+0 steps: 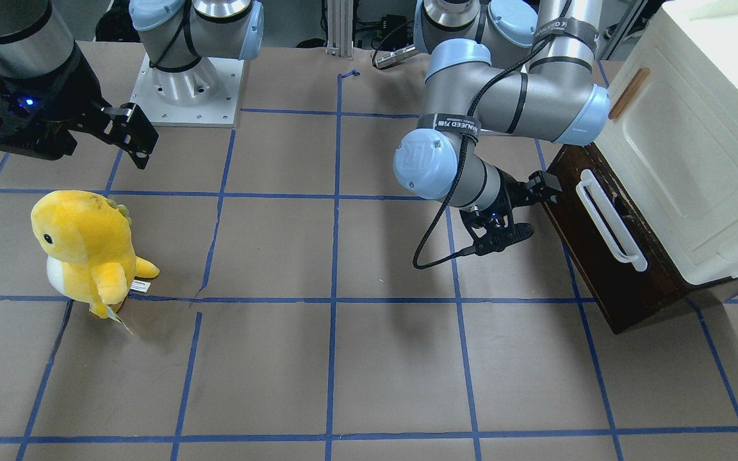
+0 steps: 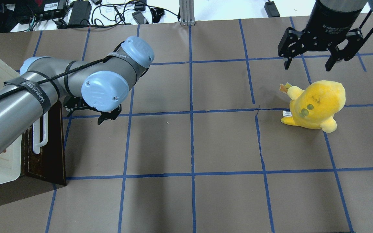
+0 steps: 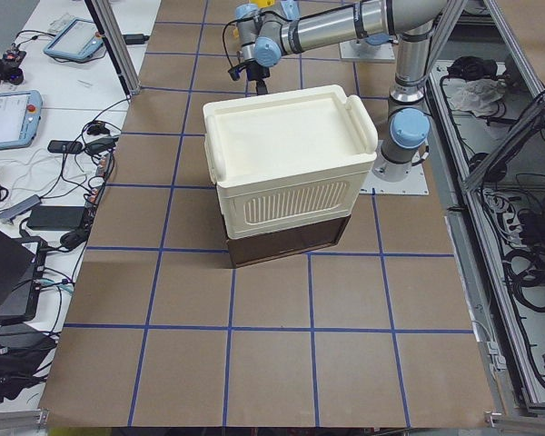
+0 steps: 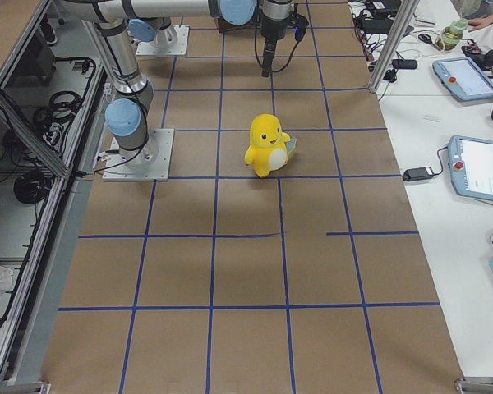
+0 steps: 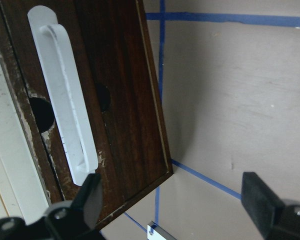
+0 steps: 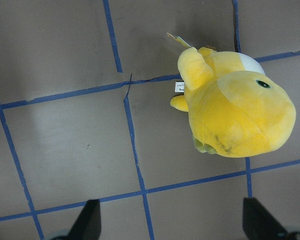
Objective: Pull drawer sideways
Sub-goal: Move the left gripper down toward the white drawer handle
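Observation:
The drawer has a dark brown wooden front and a long white bar handle. It sits under a cream cabinet at the table's end, and none of its inside shows. My left gripper is open and empty, just off the end of the drawer front nearest the robot base. In the left wrist view one fingertip is just past the end of the handle, and the other hangs over bare table. My right gripper is open and empty, raised far from the drawer.
The cream-white cabinet with a small tan handle stands over the drawer. A yellow plush dinosaur stands near the right gripper and also shows in the right wrist view. Brown paper with blue tape lines covers the table.

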Tool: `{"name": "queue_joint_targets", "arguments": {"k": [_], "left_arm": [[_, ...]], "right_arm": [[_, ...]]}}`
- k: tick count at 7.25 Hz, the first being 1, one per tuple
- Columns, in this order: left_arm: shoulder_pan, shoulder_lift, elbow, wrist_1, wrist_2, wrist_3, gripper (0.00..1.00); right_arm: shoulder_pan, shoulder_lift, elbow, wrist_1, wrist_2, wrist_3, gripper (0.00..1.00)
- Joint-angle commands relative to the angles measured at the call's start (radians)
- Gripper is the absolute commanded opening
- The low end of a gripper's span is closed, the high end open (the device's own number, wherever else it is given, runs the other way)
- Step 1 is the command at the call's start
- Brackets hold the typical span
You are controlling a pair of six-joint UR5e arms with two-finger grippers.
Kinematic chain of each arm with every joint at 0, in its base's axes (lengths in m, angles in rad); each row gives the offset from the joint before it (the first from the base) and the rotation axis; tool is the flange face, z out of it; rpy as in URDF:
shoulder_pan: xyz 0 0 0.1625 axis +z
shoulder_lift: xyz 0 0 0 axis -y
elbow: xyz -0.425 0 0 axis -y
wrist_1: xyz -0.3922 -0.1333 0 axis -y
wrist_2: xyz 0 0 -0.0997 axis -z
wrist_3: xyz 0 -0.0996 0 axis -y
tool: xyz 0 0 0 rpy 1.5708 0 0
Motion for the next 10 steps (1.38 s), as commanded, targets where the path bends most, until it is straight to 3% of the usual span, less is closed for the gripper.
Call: {"name": "queue_joint_targets", "arguments": {"k": [1, 4, 10], "left_arm": [[-0.001, -0.031, -0.051, 0.0, 0.165, -0.009, 1.0], [0.001, -0.081, -0.066, -0.008, 0.333, -0.03, 1.0], [0.084, -0.121, -0.101, -0.065, 0.469, -0.08, 0.96]], "right_arm": [[-0.001, 0.0, 0.0, -0.001, 0.0, 0.0, 1.0], [0.0, 0.0, 0.0, -0.001, 0.0, 0.0, 1.0], [-0.002, 0.0, 0.0, -0.001, 0.0, 0.0, 1.0]]}}
